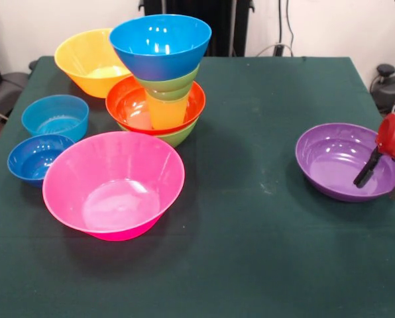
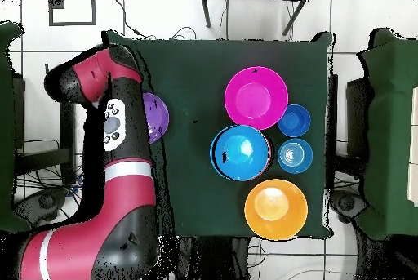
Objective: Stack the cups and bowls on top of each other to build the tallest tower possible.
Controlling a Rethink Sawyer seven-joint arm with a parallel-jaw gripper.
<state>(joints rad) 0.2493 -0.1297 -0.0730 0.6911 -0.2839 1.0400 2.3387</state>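
The tower (image 1: 159, 86) stands at upper centre of the front view, capped by a blue bowl. The purple bowl (image 1: 337, 159), at right on the desk (image 1: 250, 252), is straddled at its rim by the spread fingers (image 1: 364, 173) of the gripper (image 1: 383, 177). The rim should be pinched squarely before any lift.

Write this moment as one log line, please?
gripper: open, over purple bowl | tower: blue bowl on top

On the dark green table (image 1: 264, 218), the tower (image 1: 159, 79) shows a green bowl (image 1: 181, 136), a red-orange bowl (image 1: 128, 99), a translucent yellow cup (image 1: 166, 111), a second green bowl (image 1: 168, 85) and a bright blue bowl (image 1: 159, 45). Toward the table's left edge in the front view are an orange bowl (image 1: 88, 59), a light-blue bowl (image 1: 55, 116), a darker blue bowl (image 1: 35, 158) and a glossy pink bowl (image 1: 114, 184). Near the right edge is a purple bowl (image 1: 333, 159), with the red and black gripper (image 1: 383, 177) over its rim.
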